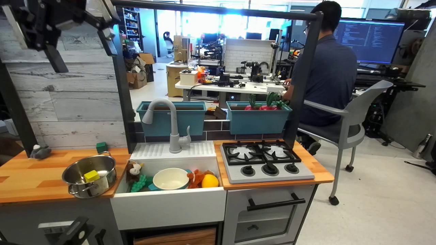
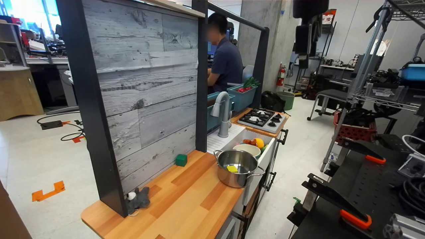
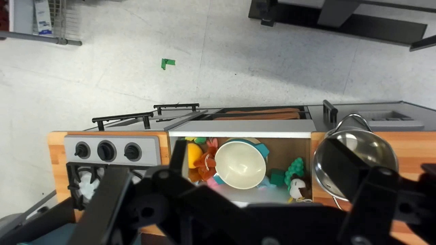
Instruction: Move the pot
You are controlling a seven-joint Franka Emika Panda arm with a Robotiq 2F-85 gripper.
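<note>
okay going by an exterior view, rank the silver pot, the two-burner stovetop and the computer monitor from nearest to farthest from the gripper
1. Silver pot: in an exterior view, left of the sink, below the gripper.
2. Two-burner stovetop: right of the sink in that view.
3. Computer monitor: far right, in the background.

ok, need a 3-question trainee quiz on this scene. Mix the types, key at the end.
1. Short answer: what colour is the item inside the pot?

2. True or false: the end effector is open and not touching the pot.

3. Multiple choice: the pot stands on
a) the stove
b) the wooden counter
c) the bottom of the sink

Key:
1. Yellow
2. True
3. b
</note>
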